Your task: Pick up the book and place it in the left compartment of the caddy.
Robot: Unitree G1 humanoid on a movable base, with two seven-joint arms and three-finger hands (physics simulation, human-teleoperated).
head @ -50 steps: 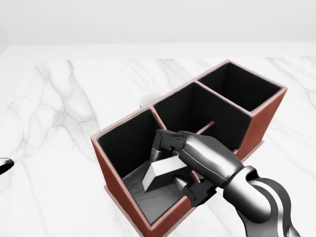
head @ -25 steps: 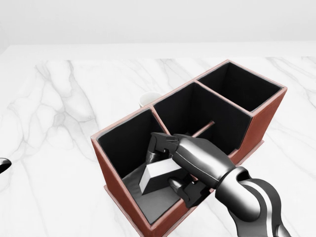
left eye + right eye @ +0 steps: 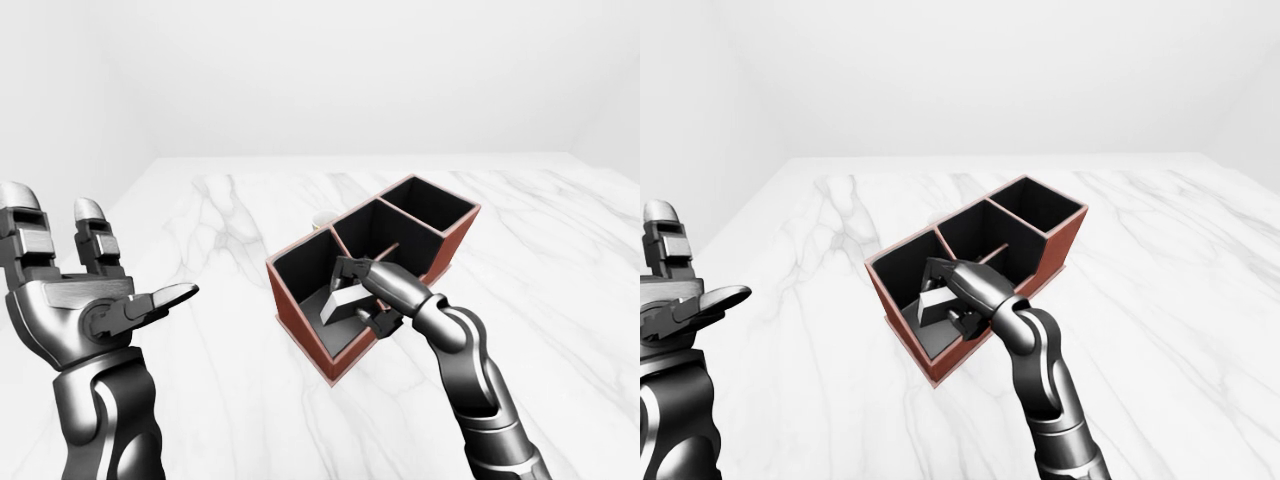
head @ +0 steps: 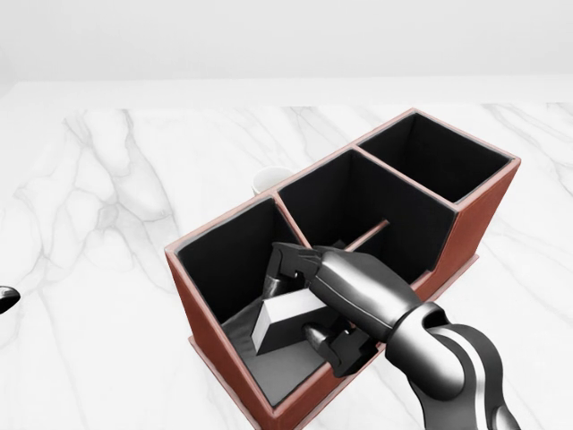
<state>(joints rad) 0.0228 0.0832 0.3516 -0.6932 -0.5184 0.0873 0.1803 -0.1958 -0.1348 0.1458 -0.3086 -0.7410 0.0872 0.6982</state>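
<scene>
A red-brown caddy (image 4: 201,340) with three black-lined compartments lies slantwise on the marble table. A pale grey book (image 4: 285,318) sits tilted inside the caddy's left compartment, its lower end near the compartment floor. My right hand (image 4: 304,300) reaches over the compartment's right wall with its fingers closed round the book. My left hand (image 3: 110,290) is raised at the left of the left-eye view, far from the caddy, fingers spread and empty.
A small white cup (image 4: 269,180) shows just above the caddy's upper wall. A thin rod (image 4: 369,234) leans inside the middle compartment. The white marble table (image 4: 107,197) stretches around the caddy to a pale wall.
My right hand has moved the book slightly left and lower into the left compartment. The caddy and the camera have stayed still.
</scene>
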